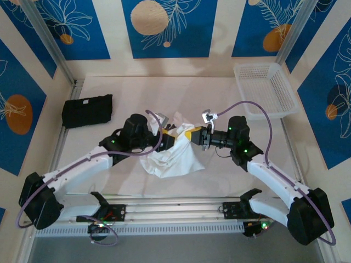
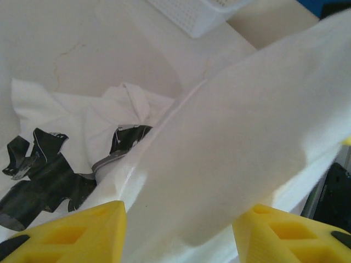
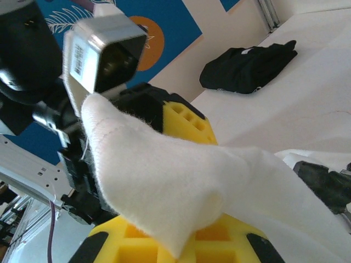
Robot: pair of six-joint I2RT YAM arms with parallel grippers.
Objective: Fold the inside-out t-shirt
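The inside-out t-shirt [image 1: 174, 156] lies bunched in the middle of the table, white with a black print [image 2: 46, 178] showing on a lower fold. Both grippers meet over its top edge. My right gripper [image 1: 195, 136] is shut on a white fold of the t-shirt [image 3: 164, 181], which drapes over its yellow fingers [image 3: 137, 249]. My left gripper [image 1: 169, 138] is open, its yellow fingers [image 2: 74, 230] standing well apart with a stretched band of the t-shirt [image 2: 230, 148] running between them. The left gripper's finger [image 3: 184, 120] and its wrist camera [image 3: 107, 52] sit just behind the held fold.
A folded black garment [image 1: 88, 111] lies at the far left of the table, also in the right wrist view [image 3: 249, 68]. A white mesh basket [image 1: 265, 90] stands at the far right, its corner in the left wrist view [image 2: 200, 13].
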